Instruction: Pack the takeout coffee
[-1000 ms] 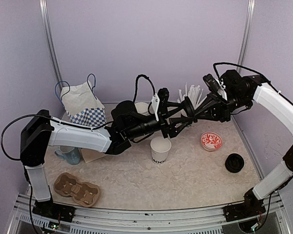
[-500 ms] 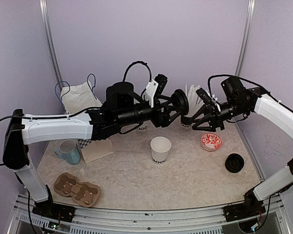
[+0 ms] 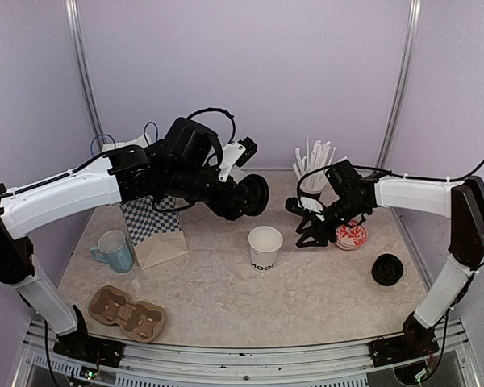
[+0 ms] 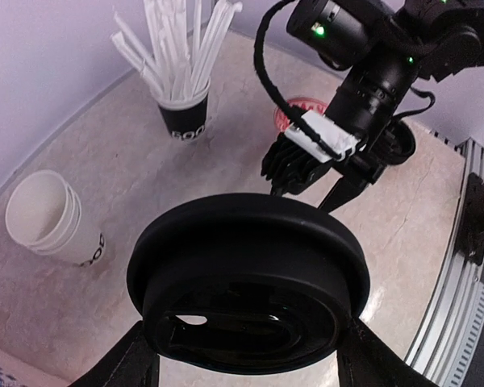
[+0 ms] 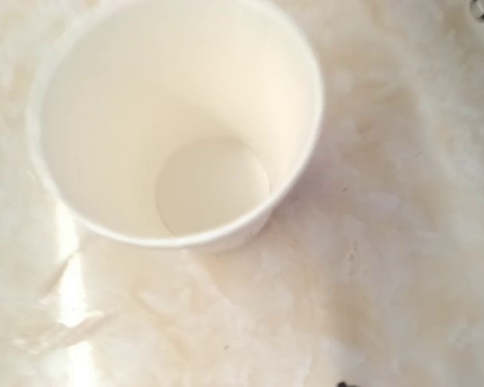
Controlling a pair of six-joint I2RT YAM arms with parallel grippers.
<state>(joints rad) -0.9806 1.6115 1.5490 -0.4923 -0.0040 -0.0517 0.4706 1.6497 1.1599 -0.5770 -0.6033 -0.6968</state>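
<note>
A white paper cup [image 3: 265, 246] printed "MOOD" stands open and empty mid-table; the right wrist view looks down into it [image 5: 177, 121]. My left gripper [image 3: 244, 197] is shut on a round black lid [image 3: 252, 196], held in the air up and left of the cup; in the left wrist view the lid [image 4: 246, 266] fills the space between my fingers [image 4: 137, 359]. My right gripper [image 3: 306, 228] is open and empty, low over the table just right of the cup; it also shows in the left wrist view [image 4: 315, 173]. A stack of white cups [image 4: 52, 218] stands at the back.
A black-banded cup of white straws [image 3: 310, 173] stands at the back. A red patterned dish [image 3: 351, 235] and a second black lid [image 3: 386, 268] lie at the right. A checkered paper bag [image 3: 149, 218], a blue mug [image 3: 114, 250] and a cardboard carrier [image 3: 127, 312] are at the left.
The two grippers were together at the lid in the air. My left gripper has carried the lid left and down. My right gripper has drawn away and dropped low beside the cup.
</note>
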